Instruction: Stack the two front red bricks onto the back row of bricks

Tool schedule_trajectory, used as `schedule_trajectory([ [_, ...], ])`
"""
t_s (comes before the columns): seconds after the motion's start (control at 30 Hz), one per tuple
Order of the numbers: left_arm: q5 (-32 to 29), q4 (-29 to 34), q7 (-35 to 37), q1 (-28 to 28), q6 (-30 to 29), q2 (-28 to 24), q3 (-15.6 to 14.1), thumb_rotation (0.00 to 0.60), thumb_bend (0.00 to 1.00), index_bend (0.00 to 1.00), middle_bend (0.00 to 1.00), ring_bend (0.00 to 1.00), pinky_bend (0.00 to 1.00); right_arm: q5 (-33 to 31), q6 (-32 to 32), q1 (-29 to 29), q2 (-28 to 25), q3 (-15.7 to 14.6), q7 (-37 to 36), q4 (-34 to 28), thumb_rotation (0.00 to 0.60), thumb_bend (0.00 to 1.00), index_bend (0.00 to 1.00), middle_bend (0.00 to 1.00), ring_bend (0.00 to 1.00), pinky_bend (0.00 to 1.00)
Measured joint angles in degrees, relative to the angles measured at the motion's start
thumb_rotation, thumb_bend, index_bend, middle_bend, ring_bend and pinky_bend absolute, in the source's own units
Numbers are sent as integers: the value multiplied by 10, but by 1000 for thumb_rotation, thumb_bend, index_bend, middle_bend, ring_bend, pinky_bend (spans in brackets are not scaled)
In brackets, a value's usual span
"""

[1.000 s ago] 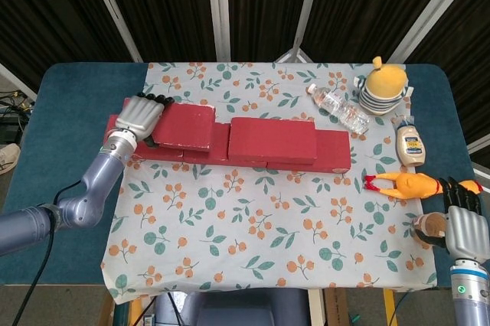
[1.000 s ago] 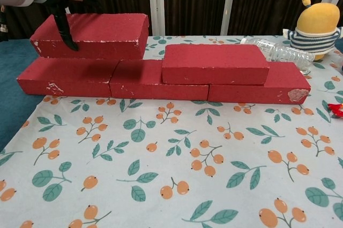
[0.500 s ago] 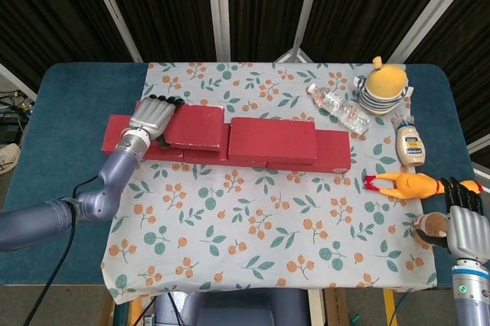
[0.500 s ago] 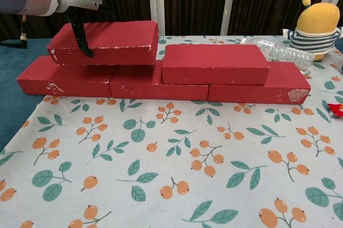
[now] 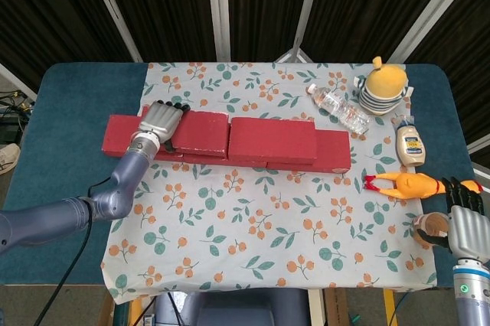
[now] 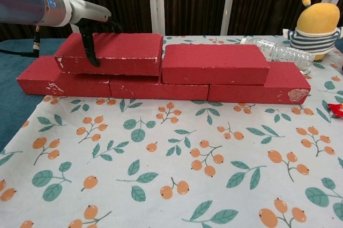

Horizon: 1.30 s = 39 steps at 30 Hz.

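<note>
No readable text, brand, number or sign in either view. Squeeze bottle [image 5: 410, 145] at right table edge has dark label, print too small to read. Clear water bottle [image 5: 338, 108] shows no legible label.

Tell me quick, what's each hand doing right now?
Left hand: gripping the upper-left red brick on the back row.
Right hand: by the table's front right corner, holding nothing visible; open.
</note>
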State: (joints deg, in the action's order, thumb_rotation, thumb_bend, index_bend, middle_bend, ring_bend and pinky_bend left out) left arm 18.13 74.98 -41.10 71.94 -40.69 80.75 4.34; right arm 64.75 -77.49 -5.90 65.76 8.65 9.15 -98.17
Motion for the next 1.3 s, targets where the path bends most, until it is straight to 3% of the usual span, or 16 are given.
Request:
schedule_trajectory([
  [0.43,-17,-26,-8,15,2,25,-9,600,0,253,301,268,226,-4,1,-1,1,2,0,3,600,63,4,0,0,0],
  [1.3,-56,-19,-29,38,-3,30,-22,600,0,254,303,268,226,-7,-2,-2,2,2,3,1,600,63,4,0,0,0],
])
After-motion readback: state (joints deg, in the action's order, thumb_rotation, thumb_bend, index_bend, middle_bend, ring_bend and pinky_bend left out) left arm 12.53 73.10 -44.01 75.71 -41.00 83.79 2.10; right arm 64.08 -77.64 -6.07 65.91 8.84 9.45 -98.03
